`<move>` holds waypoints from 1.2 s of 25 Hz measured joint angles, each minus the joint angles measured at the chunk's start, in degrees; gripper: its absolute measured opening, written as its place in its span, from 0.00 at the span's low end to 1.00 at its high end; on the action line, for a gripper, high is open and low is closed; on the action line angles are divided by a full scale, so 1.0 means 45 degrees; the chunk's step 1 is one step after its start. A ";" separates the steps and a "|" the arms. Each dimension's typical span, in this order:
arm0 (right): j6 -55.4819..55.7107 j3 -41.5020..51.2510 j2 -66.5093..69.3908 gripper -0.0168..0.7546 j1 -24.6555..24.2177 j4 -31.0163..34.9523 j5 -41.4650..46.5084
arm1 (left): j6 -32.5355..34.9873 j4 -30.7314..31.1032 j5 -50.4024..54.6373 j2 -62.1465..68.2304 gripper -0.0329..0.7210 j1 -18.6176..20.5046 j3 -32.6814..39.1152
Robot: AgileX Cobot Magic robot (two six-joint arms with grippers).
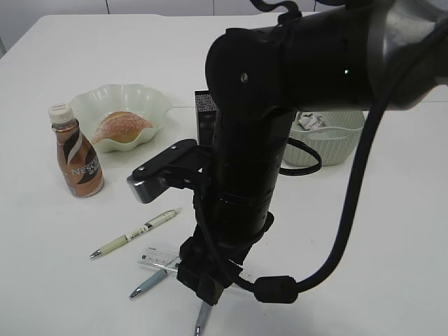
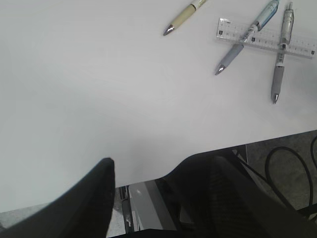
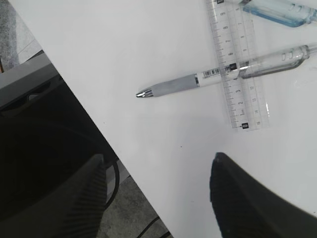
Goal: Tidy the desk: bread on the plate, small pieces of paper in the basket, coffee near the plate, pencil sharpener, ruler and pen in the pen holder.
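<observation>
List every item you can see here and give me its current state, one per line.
bread: in the plate
coffee: upright, capped
basket: holds paper scraps
ruler: flat, on top of two pens
grey pen: under ruler
cream pen: lying apart
right gripper: open, empty

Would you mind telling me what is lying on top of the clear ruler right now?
Nothing; two pens cross under the ruler: a grey-grip pen and a blue pen. The markings show over the pens too. In the exterior view the arm hides most of it.

Grey floor [image 2: 292, 148] and black cables [image 2: 277, 158] below the edge.
</observation>
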 joint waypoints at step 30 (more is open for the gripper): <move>-0.0281 0.0000 0.0000 0.65 0.0000 -0.1450 -0.2191 | 0.0000 -0.0127 0.0000 0.0000 0.64 0.0000 0.0000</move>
